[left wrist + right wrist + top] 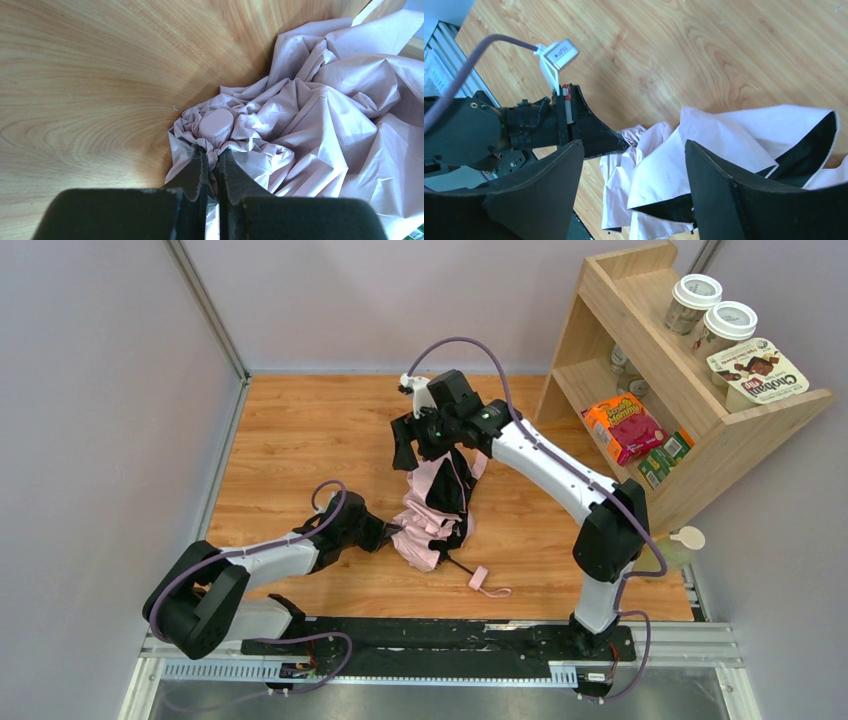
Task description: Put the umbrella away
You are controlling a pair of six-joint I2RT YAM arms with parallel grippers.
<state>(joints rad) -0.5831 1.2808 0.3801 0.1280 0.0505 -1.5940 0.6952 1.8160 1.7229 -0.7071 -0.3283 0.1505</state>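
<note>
The pale pink umbrella (pixel 432 508) lies crumpled in the middle of the wooden table, its dark lining showing in folds. Its pink strap (pixel 481 580) trails toward the near edge. My left gripper (pixel 393 532) is shut on bunched fabric just below the round pink cap (pixel 216 123), as the left wrist view shows (pixel 212 153). My right gripper (pixel 423 445) hovers over the umbrella's far end. In the right wrist view its jaws (pixel 634 145) stand wide apart, with a loose pink panel (pixel 719 145) below and between them.
A tilted wooden shelf (pixel 640 310) stands at the back right, holding cups, a yogurt tub and snack packs. Grey walls close in the left and back sides. A pale scoop-like thing (pixel 686 538) lies by the right table edge.
</note>
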